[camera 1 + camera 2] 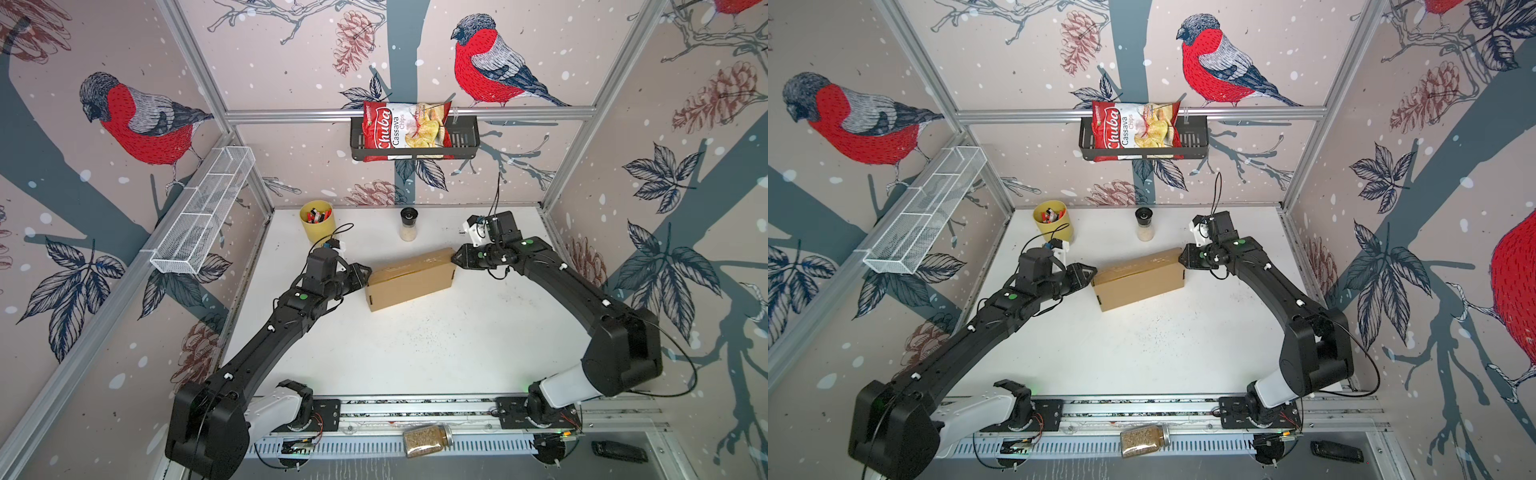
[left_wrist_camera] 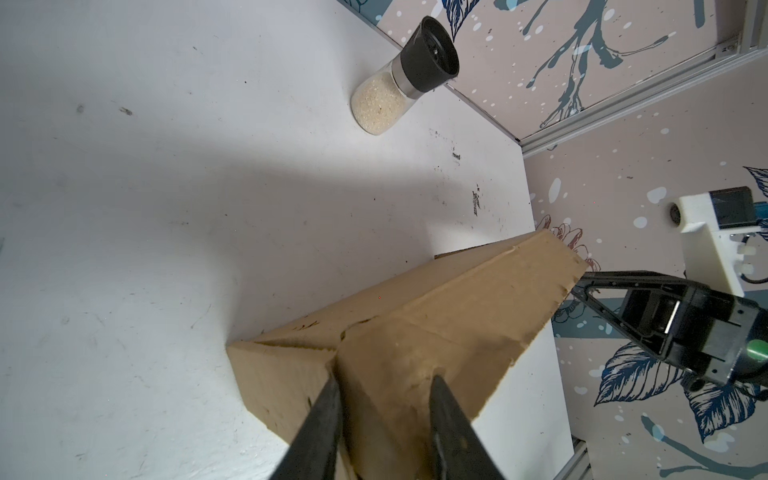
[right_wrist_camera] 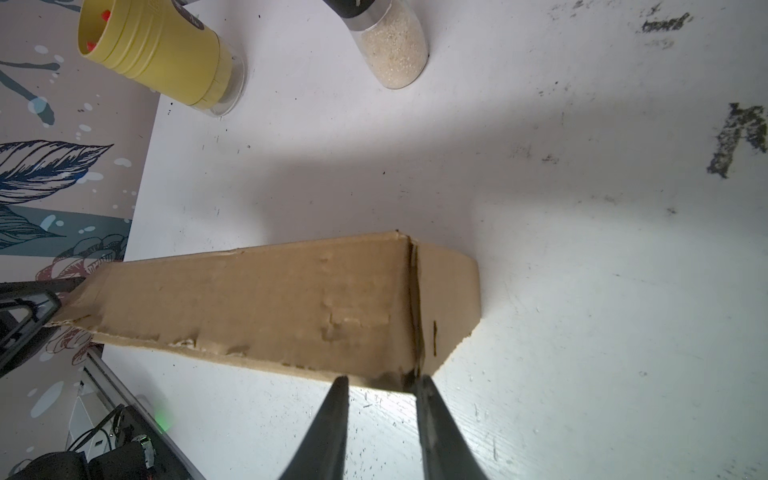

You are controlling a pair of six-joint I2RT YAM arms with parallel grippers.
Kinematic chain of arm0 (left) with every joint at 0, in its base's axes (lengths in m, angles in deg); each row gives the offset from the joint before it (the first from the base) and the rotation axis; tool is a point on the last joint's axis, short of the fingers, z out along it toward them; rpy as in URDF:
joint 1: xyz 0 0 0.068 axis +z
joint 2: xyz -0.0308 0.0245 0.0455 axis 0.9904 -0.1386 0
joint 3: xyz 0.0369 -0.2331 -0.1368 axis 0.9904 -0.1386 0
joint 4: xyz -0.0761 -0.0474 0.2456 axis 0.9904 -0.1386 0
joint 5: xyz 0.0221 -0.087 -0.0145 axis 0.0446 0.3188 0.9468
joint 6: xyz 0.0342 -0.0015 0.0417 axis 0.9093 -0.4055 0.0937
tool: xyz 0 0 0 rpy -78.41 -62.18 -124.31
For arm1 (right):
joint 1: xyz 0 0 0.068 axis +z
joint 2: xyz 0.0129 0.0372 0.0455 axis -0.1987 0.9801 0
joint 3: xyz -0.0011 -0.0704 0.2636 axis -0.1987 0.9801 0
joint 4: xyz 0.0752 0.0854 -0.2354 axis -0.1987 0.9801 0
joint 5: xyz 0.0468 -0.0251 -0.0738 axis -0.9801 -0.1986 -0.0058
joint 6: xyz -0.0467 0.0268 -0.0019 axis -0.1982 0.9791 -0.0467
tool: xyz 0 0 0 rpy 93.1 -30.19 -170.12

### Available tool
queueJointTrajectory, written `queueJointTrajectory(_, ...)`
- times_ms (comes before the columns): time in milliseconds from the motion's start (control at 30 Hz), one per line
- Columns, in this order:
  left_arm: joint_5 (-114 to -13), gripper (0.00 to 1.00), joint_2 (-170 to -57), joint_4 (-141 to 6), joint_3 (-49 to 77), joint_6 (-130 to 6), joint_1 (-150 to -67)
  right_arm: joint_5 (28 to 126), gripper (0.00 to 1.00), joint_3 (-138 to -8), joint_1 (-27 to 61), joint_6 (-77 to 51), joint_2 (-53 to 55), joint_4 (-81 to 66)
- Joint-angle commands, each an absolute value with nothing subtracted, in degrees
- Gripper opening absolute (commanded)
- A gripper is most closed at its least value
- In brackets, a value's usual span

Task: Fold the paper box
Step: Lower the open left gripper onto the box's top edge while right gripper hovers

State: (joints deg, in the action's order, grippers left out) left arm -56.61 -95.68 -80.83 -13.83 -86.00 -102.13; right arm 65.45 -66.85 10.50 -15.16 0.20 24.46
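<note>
The paper box (image 1: pixel 409 278) (image 1: pixel 1140 278) lies on the white table (image 1: pixel 415 345) as a closed brown cardboard block, slanted, between my two grippers. My left gripper (image 1: pixel 368 276) (image 2: pixel 384 376) is at its left end. Its two fingers straddle the end corner with cardboard (image 2: pixel 436 332) filling the gap, one along the corner seam, one pressing a dent into the face. My right gripper (image 1: pixel 454 257) (image 3: pixel 382 380) meets the box's right end (image 3: pixel 257 299). Its fingers stand apart with bare table between them, and their tips touch the box's edge.
A yellow cup of markers (image 1: pixel 318 220) and a salt grinder (image 1: pixel 408 224) stand behind the box near the back wall. A chips bag (image 1: pixel 405 131) sits in a black wall basket. A white wire basket (image 1: pixel 203 212) hangs left. A grain jar (image 1: pixel 428 440) lies by the front rail.
</note>
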Motion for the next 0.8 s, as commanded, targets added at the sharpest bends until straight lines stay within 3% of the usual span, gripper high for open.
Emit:
queueJointTrajectory(0,-56.82,0.32,-95.85,-79.0,-14.26,-86.14,-101.9,65.0,0.3,-66.44,10.52,-14.61,0.37,25.99)
queueJointTrajectory(767,-57.55,0.24,-96.32,-79.47,-16.86,-83.99,-100.84,63.85,0.32,-67.0,10.52,-14.13,0.34,25.72)
